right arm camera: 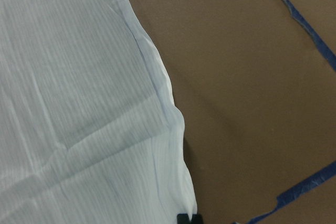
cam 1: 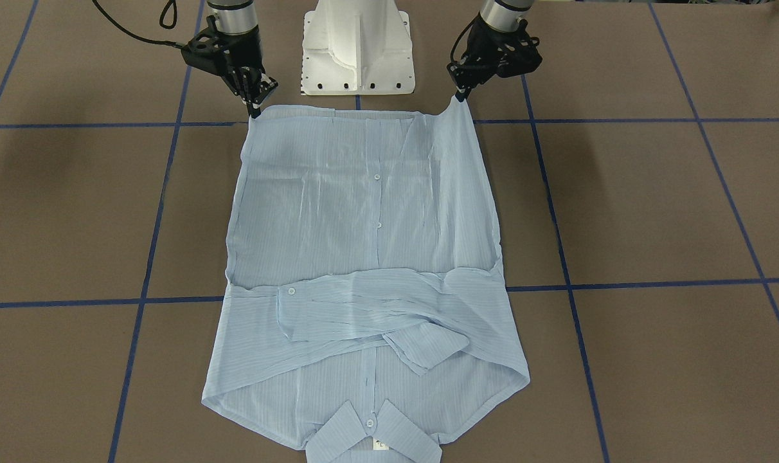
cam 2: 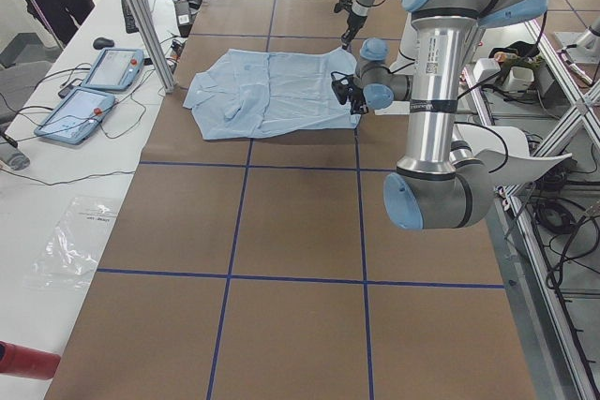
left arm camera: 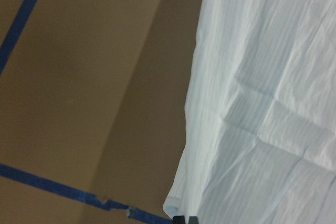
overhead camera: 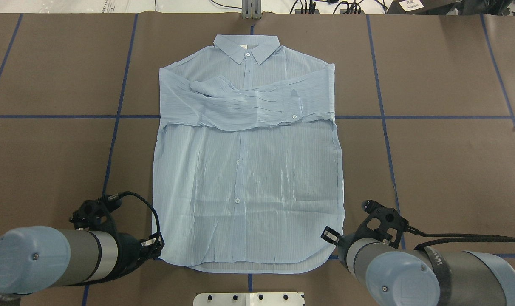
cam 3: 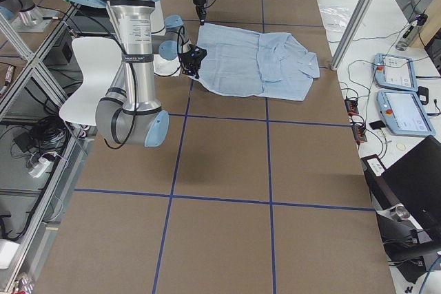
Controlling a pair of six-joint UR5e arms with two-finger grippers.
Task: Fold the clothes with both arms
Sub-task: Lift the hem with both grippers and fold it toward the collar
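Blue shirt (overhead camera: 244, 170) on taped table (overhead camera: 444, 170), pedestal (cam 1: 357, 48) near hem

Shirt (overhead camera: 249, 170) was thin, semi-sheer woven cloth, matt, finely striped and creased all over. Table (overhead camera: 444, 161) had a matt brown, paper-like cover. Grid lines (overhead camera: 444, 117) were blue tape, ragged in spots. Arm tubes (overhead camera: 87, 255) looked like brushed metal. Joint caps (overhead camera: 28, 259) were smooth satin blue. Left tool (cam 1: 459, 98) and right tool (cam 1: 256, 110) were matt black.

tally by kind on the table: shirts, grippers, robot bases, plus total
shirt: 1
grippers: 2 (left gripper, right gripper, one at each hem corner)
white base: 1
total: 4
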